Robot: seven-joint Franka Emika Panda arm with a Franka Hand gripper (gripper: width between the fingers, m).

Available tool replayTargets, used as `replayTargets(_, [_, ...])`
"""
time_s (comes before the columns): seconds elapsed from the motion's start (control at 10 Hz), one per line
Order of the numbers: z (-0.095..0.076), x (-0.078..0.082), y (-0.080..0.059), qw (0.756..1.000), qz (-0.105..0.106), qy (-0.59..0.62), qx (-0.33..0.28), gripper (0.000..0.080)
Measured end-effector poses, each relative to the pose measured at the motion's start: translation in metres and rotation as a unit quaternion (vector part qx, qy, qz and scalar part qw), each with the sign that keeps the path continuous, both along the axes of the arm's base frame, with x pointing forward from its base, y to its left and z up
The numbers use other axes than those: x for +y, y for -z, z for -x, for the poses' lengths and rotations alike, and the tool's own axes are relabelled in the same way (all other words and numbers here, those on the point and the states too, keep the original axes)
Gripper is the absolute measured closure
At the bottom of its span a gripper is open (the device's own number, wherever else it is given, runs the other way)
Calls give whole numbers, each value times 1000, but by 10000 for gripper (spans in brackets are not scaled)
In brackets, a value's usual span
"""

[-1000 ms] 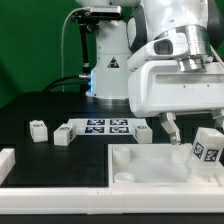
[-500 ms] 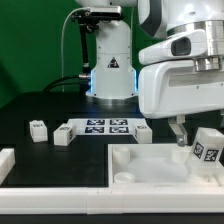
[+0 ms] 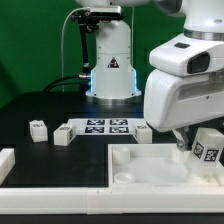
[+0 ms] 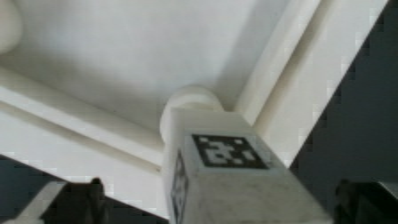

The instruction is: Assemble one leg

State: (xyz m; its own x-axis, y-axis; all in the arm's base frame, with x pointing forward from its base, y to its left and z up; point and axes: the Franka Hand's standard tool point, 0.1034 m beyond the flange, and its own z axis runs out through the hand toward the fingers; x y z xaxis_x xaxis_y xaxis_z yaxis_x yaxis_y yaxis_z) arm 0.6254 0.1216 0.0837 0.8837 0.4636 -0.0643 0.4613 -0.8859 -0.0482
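Observation:
A leg (image 3: pixel 207 147), a chunky white post with a marker tag, stands slightly tilted in the white panel's (image 3: pixel 150 168) corner at the exterior view's right. My gripper (image 3: pixel 188 140) hangs just over it, its big white body hiding most of the fingers. In the wrist view the leg (image 4: pixel 222 155) rises from the panel's corner socket (image 4: pixel 125 60). The dark fingertips (image 4: pixel 80 203) stand wide apart on either side of the leg, with gaps. The gripper (image 4: pixel 222 208) is open and holds nothing.
Three more legs lie on the black table: two at the left (image 3: pixel 38 129) (image 3: pixel 63 134) and one by the panel's far edge (image 3: pixel 143 130). The marker board (image 3: pixel 105 126) lies between them. A white block (image 3: pixel 6 160) sits at the left edge.
The arm has moved toward the exterior view's right and now sits over the leg in the panel's corner. The leg and the other parts have not moved.

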Motion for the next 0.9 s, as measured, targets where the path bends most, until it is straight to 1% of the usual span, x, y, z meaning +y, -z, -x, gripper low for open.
replayTargets(0.2, [-1,1,0,1000,-1,0,-3,150])
replayTargets(0.3, [-3,2,-1,1000,-2,0,-9,275])
replayTargets(0.4, [-4,2,-1,1000,-2,0,-9,275])
replayTargets(0.5, [-3,2,-1,1000,-2,0,-9,415])
replayTargets(0.6, [-3,2,-1,1000,-2,0,-9,510])
replayTargets(0.9, [-3,2,-1,1000,-2,20,-9,509])
